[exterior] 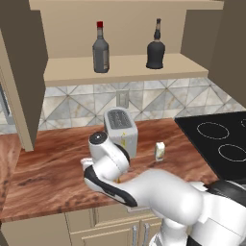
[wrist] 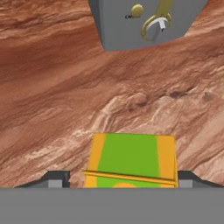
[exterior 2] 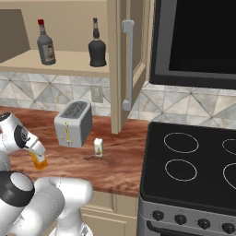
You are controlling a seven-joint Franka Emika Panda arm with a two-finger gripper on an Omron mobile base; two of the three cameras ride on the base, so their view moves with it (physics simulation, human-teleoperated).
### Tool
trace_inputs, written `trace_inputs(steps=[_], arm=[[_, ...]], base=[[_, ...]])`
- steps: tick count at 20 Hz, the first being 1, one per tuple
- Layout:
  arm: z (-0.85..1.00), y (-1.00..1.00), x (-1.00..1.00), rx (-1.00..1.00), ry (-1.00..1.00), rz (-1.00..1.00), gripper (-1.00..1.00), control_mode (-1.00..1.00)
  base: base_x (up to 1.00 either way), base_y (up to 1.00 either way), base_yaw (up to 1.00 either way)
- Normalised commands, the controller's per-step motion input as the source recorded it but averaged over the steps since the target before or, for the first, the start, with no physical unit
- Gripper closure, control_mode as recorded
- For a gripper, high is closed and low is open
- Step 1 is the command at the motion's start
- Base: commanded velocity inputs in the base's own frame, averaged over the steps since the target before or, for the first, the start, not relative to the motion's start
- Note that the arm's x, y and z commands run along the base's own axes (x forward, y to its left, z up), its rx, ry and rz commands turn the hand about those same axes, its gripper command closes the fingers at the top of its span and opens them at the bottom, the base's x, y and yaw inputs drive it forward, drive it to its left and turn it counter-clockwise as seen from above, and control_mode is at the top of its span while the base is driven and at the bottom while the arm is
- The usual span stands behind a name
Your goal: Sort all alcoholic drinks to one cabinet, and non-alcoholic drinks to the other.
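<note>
From the left base view, your bottles [exterior: 101, 48] sit in the cabinet [exterior: 125, 69]. From the right, the carton [exterior 2: 39, 161] stands on the counter [exterior 2: 115, 161] under the hand. In the hand view, the carton [wrist: 131, 159] lies squarely between the fingertips [wrist: 54, 179]; I cannot tell whether they grip it.

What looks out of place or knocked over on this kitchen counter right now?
Nothing stands out. The toaster, the small white carton and the orange carton stand upright on the counter; both bottles stand upright on the cabinet shelf.
</note>
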Motion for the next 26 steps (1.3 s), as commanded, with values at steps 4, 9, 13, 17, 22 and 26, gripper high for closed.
trace_inputs(steps=[4,9,13,17,22,26], arm=[[-0.08,-0.01,-0.01,0.00,0.00,-0.01,1.00,-1.00],[-0.03,-0.07,-0.02,0.00,0.00,0.00,1.00,-1.00],[-0.03,-0.05,0.00,0.00,0.01,0.00,1.00,-1.00],[0.00,-0.16,0.00,0.00,0.00,0.00,1.00,-1.00],[0.23,-0.27,-0.26,-0.01,-0.10,0.12,1.00,-1.00],[0.32,-0.34,-0.38,-0.03,-0.21,0.26,1.00,-1.00]], base=[[0.00,0.00,0.00],[0.00,0.00,0.00],[0.00,0.00,0.00],[0.00,0.00,0.00],[0.00,0.00,0.00],[0.00,0.00,0.00]])
